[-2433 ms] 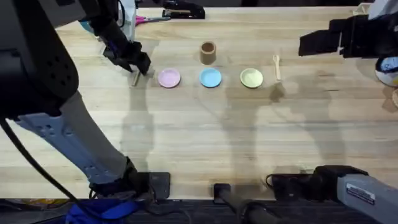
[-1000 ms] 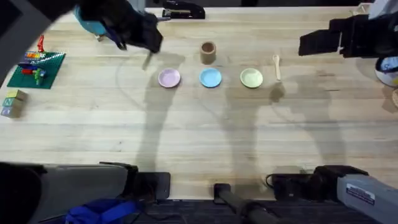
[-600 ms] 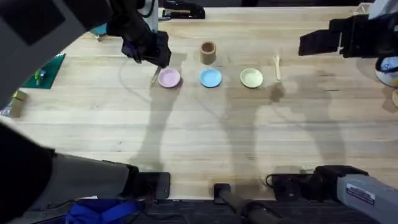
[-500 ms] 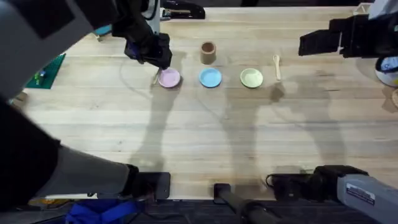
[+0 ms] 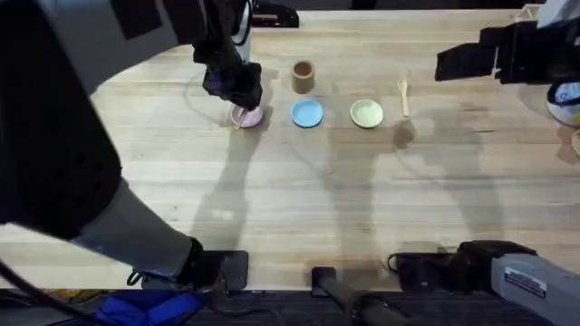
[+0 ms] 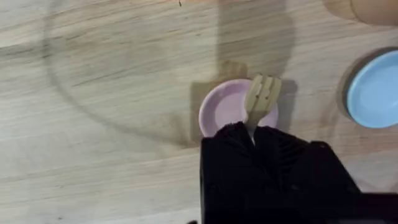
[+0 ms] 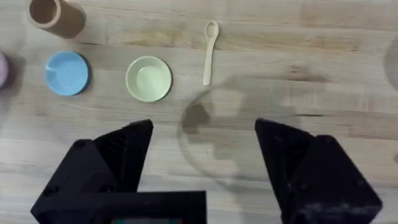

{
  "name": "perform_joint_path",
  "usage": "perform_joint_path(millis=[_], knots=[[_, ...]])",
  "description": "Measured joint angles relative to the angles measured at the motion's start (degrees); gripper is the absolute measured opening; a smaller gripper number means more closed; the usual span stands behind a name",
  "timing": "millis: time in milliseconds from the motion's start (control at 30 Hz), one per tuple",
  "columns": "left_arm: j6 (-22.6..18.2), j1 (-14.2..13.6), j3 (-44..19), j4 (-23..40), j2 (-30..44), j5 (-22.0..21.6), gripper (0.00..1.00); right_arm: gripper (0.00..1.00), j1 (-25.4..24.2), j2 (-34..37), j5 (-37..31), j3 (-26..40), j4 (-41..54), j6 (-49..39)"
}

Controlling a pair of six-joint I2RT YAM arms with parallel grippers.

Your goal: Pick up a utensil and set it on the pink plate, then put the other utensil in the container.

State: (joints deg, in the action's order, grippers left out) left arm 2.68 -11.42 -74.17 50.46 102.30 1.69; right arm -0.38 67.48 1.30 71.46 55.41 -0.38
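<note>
I see a blue plate lying flat on the wooden table, and I take it as my landmark. Just to its right, in the same row, sits a yellow-green plate, close by but not touching. Well beyond the blue plate, at the table's far edge and a little to its left, lies a black stapler. Far off to its right, at the table's right edge, I can make out part of a round white object with blue marking.
</note>
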Motion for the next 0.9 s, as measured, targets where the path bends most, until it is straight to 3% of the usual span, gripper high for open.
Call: perform_joint_path(millis=[300,433,667,767,900], knots=[[0.4,0.0,0.0,-1.2,2.3,0.0,0.044,0.998,0.0,0.0,0.0,0.0,0.0,0.0],[0.4,0.0,0.0,-0.8,2.3,0.0,0.111,0.997,0.0,0.0,0.0,0.0,0.0,0.0],[0.7,0.0,0.0,-0.8,2.3,0.0,0.482,0.998,0.0,0.0,0.0,0.0,0.0,0.0],[0.8,0.0,0.0,-0.8,2.3,0.0,0.935,0.998,0.0,0.0,0.0,0.0,0.0,0.0],[0.9,0.0,0.0,-0.8,2.3,0.0,0.995,0.998,0.0,0.0,0.0,0.0,0.0,0.0]])
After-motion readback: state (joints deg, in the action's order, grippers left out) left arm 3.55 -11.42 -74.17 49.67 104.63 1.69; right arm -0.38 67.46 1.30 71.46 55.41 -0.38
